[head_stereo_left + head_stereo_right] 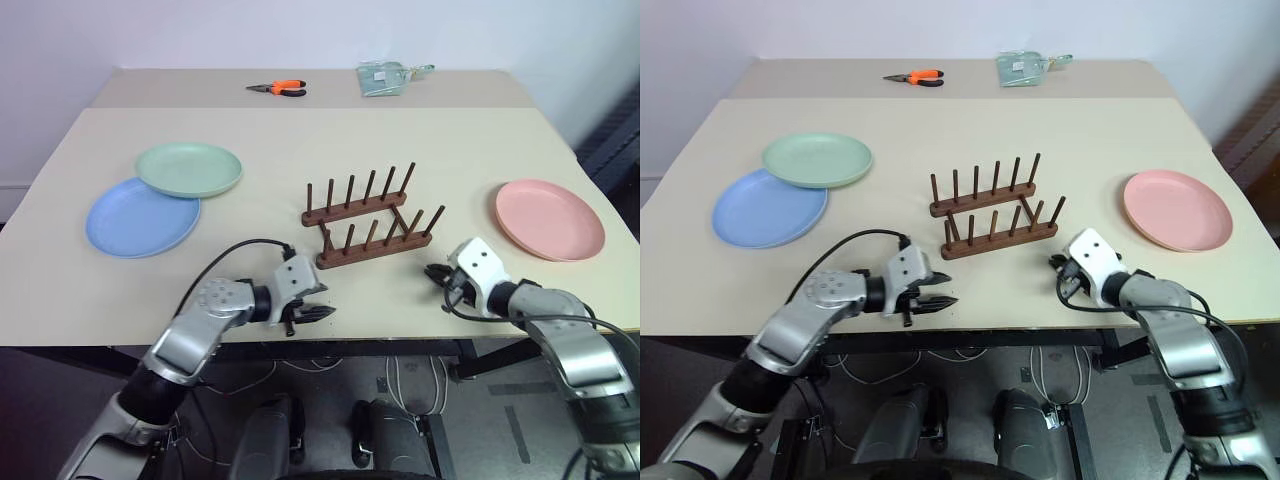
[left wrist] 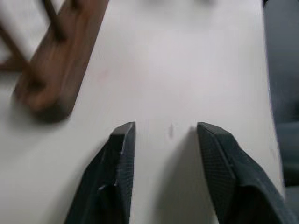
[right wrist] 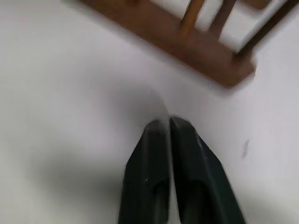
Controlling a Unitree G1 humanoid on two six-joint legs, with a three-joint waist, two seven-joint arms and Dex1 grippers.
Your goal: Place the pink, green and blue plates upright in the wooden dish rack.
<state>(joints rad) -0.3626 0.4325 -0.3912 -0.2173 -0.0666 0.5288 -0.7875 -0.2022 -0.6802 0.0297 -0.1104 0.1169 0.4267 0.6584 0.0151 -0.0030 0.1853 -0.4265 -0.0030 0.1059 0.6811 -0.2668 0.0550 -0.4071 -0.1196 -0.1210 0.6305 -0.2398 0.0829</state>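
Right hand (image 1: 436, 273) sits low over the near edge of the surface (image 1: 270, 150), its two black fingers pressed together with nothing between them; the right wrist view shows the tips meeting over bare tabletop just short of the wooden dish rack (image 1: 368, 219). Of the three plates, the pink plate (image 1: 549, 218) lies flat on this hand's side, off to its right and a little farther back, apart from the rack and from the hand. By my reading that makes the right arm the natural one for the pink plate, and the hand would have to spread its fingers before it could take the rim.

Left hand (image 1: 316, 315) hovers at the near edge too, in front of the rack's near rail, fingers (image 2: 119, 154) partly apart and holding nothing, with only bare surface showing between them. The green plate (image 1: 189, 169) and the blue plate (image 1: 142, 216) lie well off to its left and farther back, the green one overlapping the far rim of the blue one. That pair is clearly nearer the left arm than the right.

The rack stands empty in the middle, between the two hands, its two rails running across from left to right and slightly angled, pegs upright. No plate is in it yet, so the task looks to be at its start. Orange-handled pliers (image 1: 277, 88) and a small green packet (image 1: 383, 78) lie at the far edge, well clear of all this
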